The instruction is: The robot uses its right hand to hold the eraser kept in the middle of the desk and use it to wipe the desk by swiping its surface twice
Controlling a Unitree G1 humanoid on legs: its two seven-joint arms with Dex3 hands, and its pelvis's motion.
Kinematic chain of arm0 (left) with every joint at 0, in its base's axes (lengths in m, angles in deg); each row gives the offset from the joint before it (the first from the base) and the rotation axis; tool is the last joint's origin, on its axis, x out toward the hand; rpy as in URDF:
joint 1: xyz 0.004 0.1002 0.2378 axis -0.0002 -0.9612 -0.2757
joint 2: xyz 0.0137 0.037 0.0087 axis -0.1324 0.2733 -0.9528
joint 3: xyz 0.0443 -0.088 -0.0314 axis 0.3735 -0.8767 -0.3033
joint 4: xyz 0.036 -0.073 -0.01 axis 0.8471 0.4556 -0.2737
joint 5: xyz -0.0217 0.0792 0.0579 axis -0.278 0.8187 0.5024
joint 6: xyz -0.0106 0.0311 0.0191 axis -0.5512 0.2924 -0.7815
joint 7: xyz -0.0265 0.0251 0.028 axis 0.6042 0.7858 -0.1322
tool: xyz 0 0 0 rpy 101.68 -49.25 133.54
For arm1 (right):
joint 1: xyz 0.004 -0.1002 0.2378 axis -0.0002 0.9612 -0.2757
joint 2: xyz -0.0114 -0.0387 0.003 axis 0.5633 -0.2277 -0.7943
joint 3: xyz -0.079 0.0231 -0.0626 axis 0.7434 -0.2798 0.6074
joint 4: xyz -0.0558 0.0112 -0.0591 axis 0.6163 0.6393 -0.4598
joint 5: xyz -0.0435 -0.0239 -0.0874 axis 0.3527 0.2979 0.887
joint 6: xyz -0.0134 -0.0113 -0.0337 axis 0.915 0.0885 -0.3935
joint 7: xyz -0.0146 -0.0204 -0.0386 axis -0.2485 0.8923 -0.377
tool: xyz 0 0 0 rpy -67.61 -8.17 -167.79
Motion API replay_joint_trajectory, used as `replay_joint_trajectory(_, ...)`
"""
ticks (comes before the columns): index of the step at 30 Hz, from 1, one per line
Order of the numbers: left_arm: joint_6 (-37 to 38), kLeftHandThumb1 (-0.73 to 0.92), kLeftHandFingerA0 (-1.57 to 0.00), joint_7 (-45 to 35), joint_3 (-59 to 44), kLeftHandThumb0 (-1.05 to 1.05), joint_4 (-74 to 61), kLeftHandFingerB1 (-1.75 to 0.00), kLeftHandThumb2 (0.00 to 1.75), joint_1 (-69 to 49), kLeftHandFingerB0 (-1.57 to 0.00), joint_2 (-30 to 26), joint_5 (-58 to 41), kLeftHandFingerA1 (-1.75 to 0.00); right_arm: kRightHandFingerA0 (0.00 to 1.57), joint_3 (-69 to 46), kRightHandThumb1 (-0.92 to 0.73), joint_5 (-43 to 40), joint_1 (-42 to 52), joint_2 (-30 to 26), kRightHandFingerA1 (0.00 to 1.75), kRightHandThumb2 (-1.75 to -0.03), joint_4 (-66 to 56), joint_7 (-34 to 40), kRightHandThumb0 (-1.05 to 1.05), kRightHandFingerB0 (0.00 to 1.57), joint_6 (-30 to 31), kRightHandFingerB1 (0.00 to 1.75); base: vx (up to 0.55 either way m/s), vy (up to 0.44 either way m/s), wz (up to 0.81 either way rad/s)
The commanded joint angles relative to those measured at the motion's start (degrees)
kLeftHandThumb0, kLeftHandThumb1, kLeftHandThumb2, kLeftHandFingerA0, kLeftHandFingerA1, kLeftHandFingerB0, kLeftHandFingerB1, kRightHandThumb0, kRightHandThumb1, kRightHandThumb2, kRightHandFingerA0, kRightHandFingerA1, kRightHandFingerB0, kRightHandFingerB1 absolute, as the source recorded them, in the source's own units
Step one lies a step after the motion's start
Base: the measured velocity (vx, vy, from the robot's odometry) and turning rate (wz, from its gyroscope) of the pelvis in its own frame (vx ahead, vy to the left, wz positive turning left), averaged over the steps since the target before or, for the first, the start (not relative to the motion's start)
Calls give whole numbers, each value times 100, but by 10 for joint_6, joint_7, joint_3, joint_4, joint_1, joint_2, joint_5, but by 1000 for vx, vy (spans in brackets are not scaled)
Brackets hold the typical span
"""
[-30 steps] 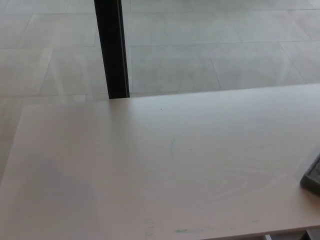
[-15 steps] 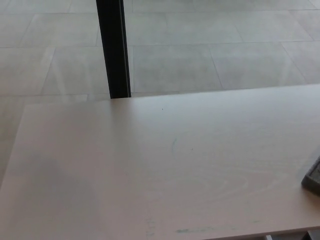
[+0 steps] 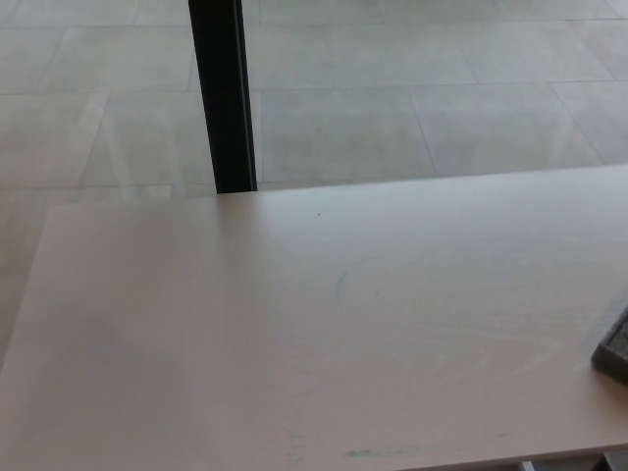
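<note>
view shift: whole frame sits slightly right of where it was a second ago, none since half a second ago; camera motion, not object motion.
left robot hand: not in view, so grip state can't be told.
floor (image 3: 412, 108): pale tiles beyond the far edge, nothing on them.
black post (image 3: 223, 93): upright, just behind the far edge of the surface, left of centre.
surface (image 3: 196, 334): light wood grain, bare across the middle.
teal mark (image 3: 340, 285): short faint stroke near the centre, unchanged over the last second.
smudge (image 3: 378, 452): greenish streak along the near edge, also unchanged.
eraser (image 3: 613, 348): my read is that the dark grey block cut off by the right frame edge is it; only a corner shows, lying on the surface, well apart from the centre marks. Less of it shows than a second ago, consistent with the view shift.
right robot hand: not in view; can't tell how far open it is or whether it holds anything. No robot part shows anywhere.
task read: nothing on the surface has really changed. Marks untouched, so I judge no swipe has crossed this area.
next: likely needs the right robot hand to come in from the right and close on the block.
risk: block is mostly out of frame, so the grasp is hard to check from here.
</note>
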Motion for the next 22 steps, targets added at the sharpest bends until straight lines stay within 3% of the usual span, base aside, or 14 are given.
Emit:
replay_joint_trajectory(1,10,71,-62,3,4,-54,-3,-68,61,-1,-57,-13,9,-97,113,4,-51,-10,6,-1,92,-70,-6,-5,-74,62,-2,103,0,0,0)
replay_joint_trajectory(5,7,71,-62,9,7,-54,-2,-69,60,1,-57,-14,10,-97,115,7,-51,-11,9,0,91,-71,-15,-3,-77,60,7,103,0,0,0)
replay_joint_trajectory(6,7,71,-64,9,6,-53,0,-67,60,2,-57,-14,8,-98,113,9,-40,-10,10,-1,97,-100,-14,-6,-74,65,5,95,0,0,0)
replay_joint_trajectory(8,7,71,-64,9,3,-53,3,-67,60,2,-57,-15,5,-98,113,13,-40,-9,10,-1,97,-100,-14,-9,-74,65,3,95,0,0,0)
replay_joint_trajectory(9,7,70,-66,9,-1,-54,1,-68,60,3,-58,-13,1,-105,112,14,-53,-9,11,-1,89,-70,-16,-10,-74,59,6,102,0,0,0)
replay_joint_trajectory(22,10,70,-66,8,-8,-54,8,-69,60,10,-60,-11,-1,-104,119,11,-49,-9,8,-5,86,-70,-2,8,-73,63,7,102,0,0,0)
